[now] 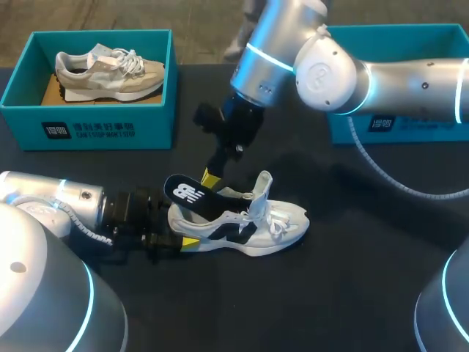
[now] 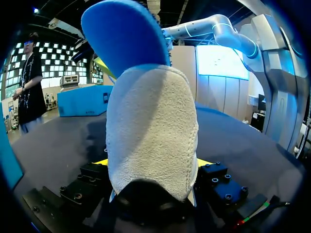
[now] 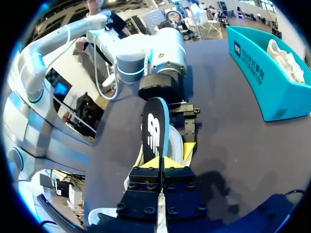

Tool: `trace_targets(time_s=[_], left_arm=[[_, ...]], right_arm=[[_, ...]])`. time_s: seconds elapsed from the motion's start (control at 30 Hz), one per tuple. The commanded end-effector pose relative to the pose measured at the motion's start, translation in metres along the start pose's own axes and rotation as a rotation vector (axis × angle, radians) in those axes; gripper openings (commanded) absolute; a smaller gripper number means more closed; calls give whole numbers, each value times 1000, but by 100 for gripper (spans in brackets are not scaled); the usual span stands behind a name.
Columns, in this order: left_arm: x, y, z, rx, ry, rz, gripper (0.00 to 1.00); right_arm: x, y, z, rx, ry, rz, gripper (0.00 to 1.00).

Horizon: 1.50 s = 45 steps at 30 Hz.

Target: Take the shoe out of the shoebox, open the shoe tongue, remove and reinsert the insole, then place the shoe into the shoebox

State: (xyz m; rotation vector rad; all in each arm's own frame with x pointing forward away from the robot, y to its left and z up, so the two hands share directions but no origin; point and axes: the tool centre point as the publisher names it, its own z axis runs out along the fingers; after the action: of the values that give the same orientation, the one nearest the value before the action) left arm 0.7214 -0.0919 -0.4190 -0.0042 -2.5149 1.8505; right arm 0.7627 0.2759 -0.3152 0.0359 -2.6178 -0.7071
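Note:
A white shoe (image 1: 249,224) with black side panels lies on the dark table, toe to the right. My left gripper (image 1: 176,224) comes in low from the left and is shut on the shoe's heel (image 2: 153,131), its yellow fingertips (image 2: 99,161) pressing on both sides. The black insole (image 1: 192,196) with a white logo sticks up out of the heel opening; its blue underside (image 2: 126,34) shows in the left wrist view. My right gripper (image 1: 210,178) reaches down from above and is shut on the insole's (image 3: 154,128) edge, its yellow tips (image 3: 160,162) pinched together.
A teal shoebox (image 1: 102,128) at the back left holds a second, beige shoe (image 1: 110,70). Another teal box (image 1: 396,128) stands at the back right, behind my right arm. A grey cable (image 1: 410,192) arcs over the table at the right.

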Motion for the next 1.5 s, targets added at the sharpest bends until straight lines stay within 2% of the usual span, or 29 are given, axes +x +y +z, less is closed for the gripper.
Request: trace_targets(time_s=[0.03, 0.37, 0.57, 0.93, 1.0, 1.13, 1.23, 1.5], left_arm=[[2, 5, 2, -1, 0, -1, 0], [2, 5, 2, -1, 0, -1, 0], [2, 5, 2, -1, 0, -1, 0], [2, 5, 2, -1, 0, -1, 0], [2, 5, 2, -1, 0, -1, 0], [2, 5, 2, -1, 0, -1, 0], [2, 5, 2, -1, 0, -1, 0], [2, 5, 2, -1, 0, -1, 0]], right_arm=[[-3, 2, -5, 15, -4, 4, 0], [3, 4, -36, 73, -35, 17, 0], [7, -1, -53, 98, -61, 27, 0], [8, 2, -44, -24, -18, 28, 0], [9, 2, -41, -58, 5, 33, 18], [13, 3, -37, -106, 56, 76, 31], [15, 2, -35, -141, 63, 98, 36], [13, -2, -24, -143, 114, 134, 36]])
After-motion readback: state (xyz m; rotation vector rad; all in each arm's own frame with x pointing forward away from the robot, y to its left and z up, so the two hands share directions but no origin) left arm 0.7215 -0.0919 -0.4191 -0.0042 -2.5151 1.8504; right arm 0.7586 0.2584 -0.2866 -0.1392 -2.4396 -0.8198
